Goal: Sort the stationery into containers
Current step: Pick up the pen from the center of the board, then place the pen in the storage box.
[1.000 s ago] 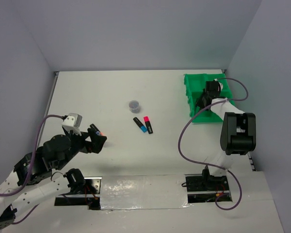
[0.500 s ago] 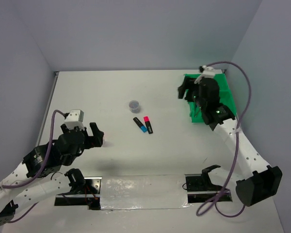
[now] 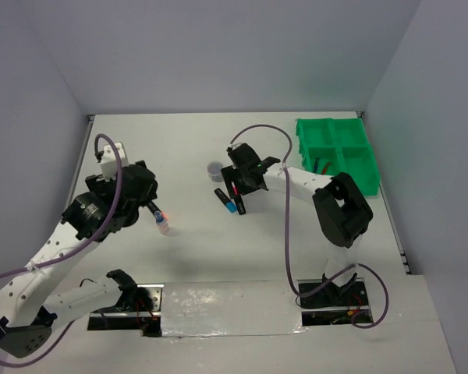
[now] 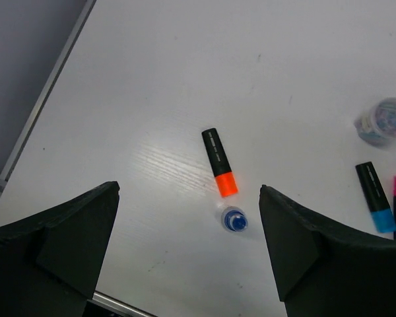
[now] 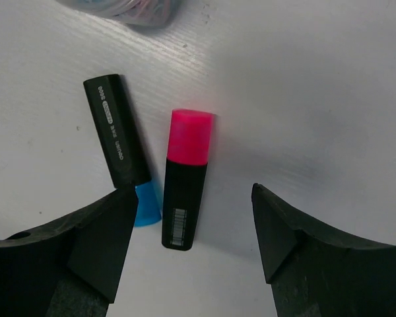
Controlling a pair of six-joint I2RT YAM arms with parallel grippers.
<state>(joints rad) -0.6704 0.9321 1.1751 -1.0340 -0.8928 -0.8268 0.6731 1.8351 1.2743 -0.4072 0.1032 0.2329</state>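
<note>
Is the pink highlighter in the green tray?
Out: the pink-ended black highlighter lies on the white table, apart from the green plastic tray.

In the top view the tray [image 3: 351, 132] sat at the upper right of the table [image 3: 179, 140], with pens [image 3: 320, 165] in its lower left compartment. The round pot [image 3: 215, 167] stood near the frame's centre. Just below it two highlighters lay side by side, the left highlighter [image 3: 226, 202] close beside the right highlighter [image 3: 241, 207]. Well to their left the marker [image 3: 154, 210] lay slanted, and the small bottle [image 3: 163, 227] stood just beside its lower end, not touching it.
</note>
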